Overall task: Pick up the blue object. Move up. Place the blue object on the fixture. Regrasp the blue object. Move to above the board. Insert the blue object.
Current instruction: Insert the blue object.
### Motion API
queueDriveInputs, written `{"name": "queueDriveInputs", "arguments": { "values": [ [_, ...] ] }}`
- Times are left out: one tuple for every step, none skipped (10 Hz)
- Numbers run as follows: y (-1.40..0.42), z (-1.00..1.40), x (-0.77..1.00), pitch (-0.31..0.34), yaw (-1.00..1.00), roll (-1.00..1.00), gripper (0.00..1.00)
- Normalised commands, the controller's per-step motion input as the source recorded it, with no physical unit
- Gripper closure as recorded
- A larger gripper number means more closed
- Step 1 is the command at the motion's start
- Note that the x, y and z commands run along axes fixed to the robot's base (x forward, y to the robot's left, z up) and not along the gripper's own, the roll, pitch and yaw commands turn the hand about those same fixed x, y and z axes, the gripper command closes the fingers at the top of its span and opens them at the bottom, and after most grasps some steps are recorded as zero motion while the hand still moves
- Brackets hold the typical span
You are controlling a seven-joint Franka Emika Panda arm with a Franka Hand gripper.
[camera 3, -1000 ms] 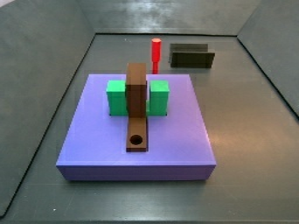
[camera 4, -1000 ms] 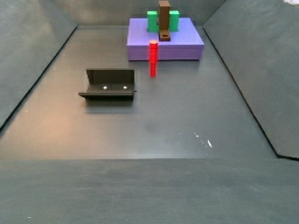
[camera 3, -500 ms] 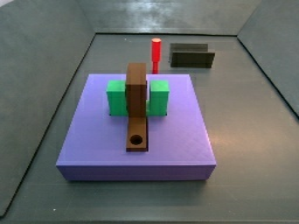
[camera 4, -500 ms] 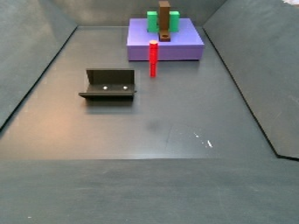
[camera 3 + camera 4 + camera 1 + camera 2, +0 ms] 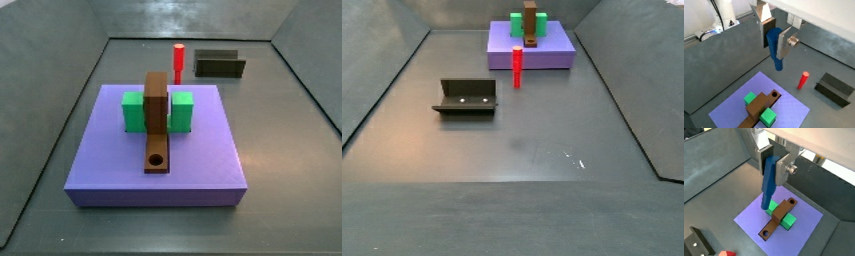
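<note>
Both wrist views show you the gripper (image 5: 775, 37) high over the floor, its fingers (image 5: 784, 165) clamped on the blue object (image 5: 769, 182), which hangs above the purple platform (image 5: 757, 214) near the board (image 5: 778, 217); the fixture (image 5: 219, 65) sits well apart.

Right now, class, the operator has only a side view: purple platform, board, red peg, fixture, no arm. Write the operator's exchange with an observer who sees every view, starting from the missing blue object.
Operator: Where is the blue object?
Observer: In both wrist views the blue object is clamped between the fingers of the gripper, pointing down.
Operator: Is it in the board?
Observer: No. In a wrist view its lower tip hangs clear above the purple platform, apart from the board and its hole.
</note>
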Motion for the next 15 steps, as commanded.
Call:
{"name": "queueDriveInputs", "arguments": {
  "values": [
    [0.0,-0.11,0.0,-0.047,0.0,-0.16,1.0],
    [0.0,-0.01,0.0,0.0,0.0,-0.04,1.0],
    [0.0,0.0,0.0,0.0,-0.01,-0.02,1.0],
    [0.0,-0.13,0.11,-0.014,-0.25,-0.28,1.0],
    [-0.15,0.0,0.08,-0.043,-0.21,-0.5,1.0],
    [-0.19,0.0,0.12,-0.016,-0.13,-0.5,1.0],
    [-0.24,0.0,0.18,0.0,-0.01,-0.5,1.0],
    [-0.55,-0.22,0.09,0.0,0.0,-0.4,1.0],
    [-0.74,-0.42,0.01,0.017,0.0,-0.3,1.0],
    [-0.77,-0.46,0.0,0.0,0.0,-0.27,1.0],
    [-0.79,-0.48,0.0,0.013,0.03,-0.22,1.0],
    [-0.79,-0.52,-0.02,0.056,0.02,-0.18,1.0],
    [-0.68,-0.49,-0.12,0.03,0.0,-0.24,1.0],
    [-0.21,-0.4,-0.08,0.009,-0.06,-0.34,1.0],
    [0.0,-0.49,0.0,0.0,-0.09,-0.31,1.0]
  ]
}}
